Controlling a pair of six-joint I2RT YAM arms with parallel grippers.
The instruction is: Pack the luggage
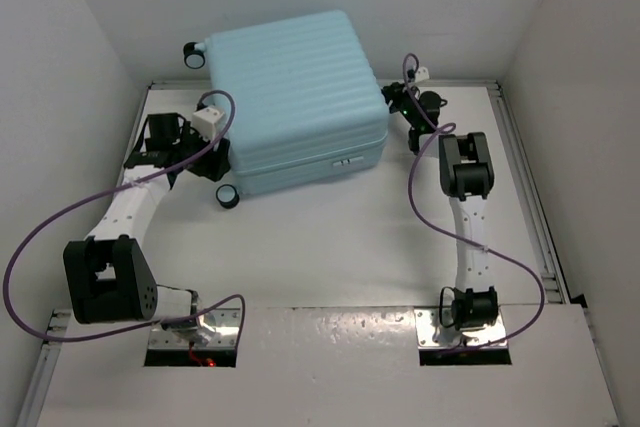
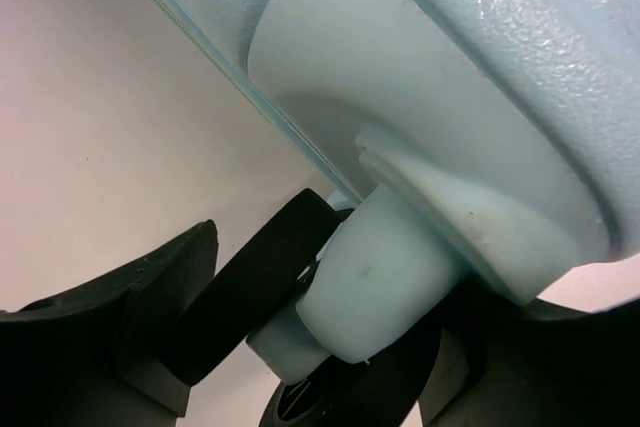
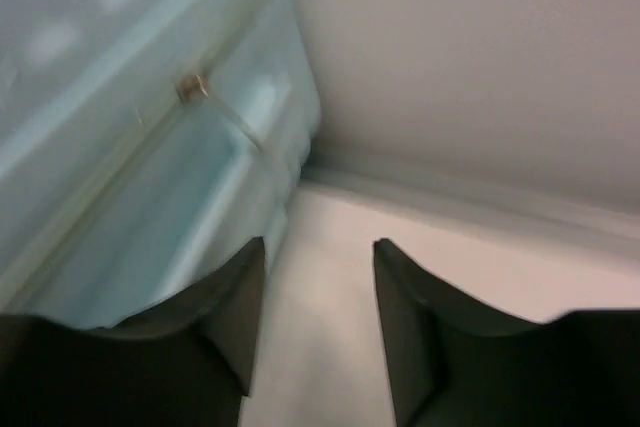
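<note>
Lying on white walled-in table: luggage | left jaws clamp caster | right jaws apart

Overhead looks down; wrist cameras (close) share luggage.

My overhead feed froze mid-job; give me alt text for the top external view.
The closed pale aqua luggage lies flat, ribbed face up, at the far middle of the table. The left gripper is by its left side near a black wheel, the right gripper at its right edge.
</note>
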